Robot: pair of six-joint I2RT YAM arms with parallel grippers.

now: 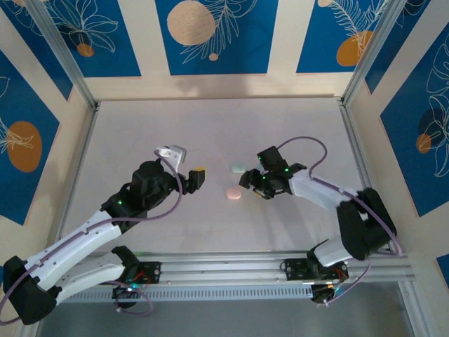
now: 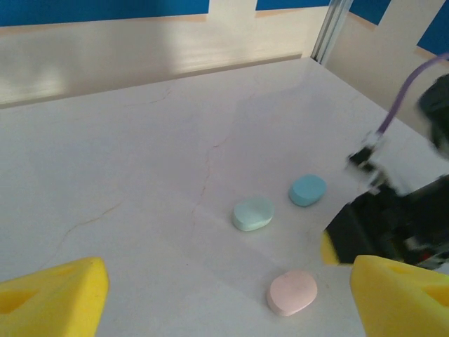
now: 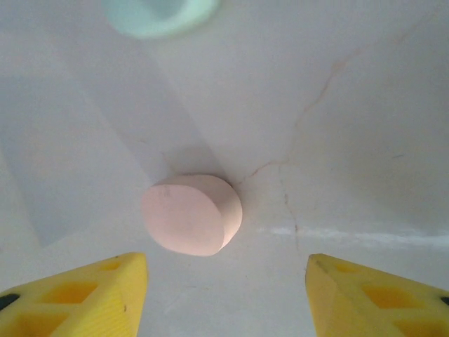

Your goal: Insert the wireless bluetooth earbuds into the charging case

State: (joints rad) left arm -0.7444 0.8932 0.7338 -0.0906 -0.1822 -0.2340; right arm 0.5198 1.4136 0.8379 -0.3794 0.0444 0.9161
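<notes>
Three closed pastel cases lie mid-table: a pink case (image 1: 232,194) (image 2: 292,291) (image 3: 191,214), a mint case (image 1: 238,169) (image 2: 252,213) (image 3: 158,14) and a blue case (image 2: 307,189). The tiny earbuds are out of view. My right gripper (image 1: 248,185) (image 3: 224,302) is open, hovering just right of the pink case, which lies ahead of its yellow fingers (image 3: 77,298) and nearer the left one. My left gripper (image 1: 198,176) (image 2: 228,309) is open and holds nothing, left of the cases and pointing toward them.
The white tabletop (image 1: 210,126) is ringed by a metal frame and patterned walls. The right arm's black wrist and purple cable (image 2: 396,105) sit close to the blue case. An aluminium rail (image 1: 231,270) runs along the near edge.
</notes>
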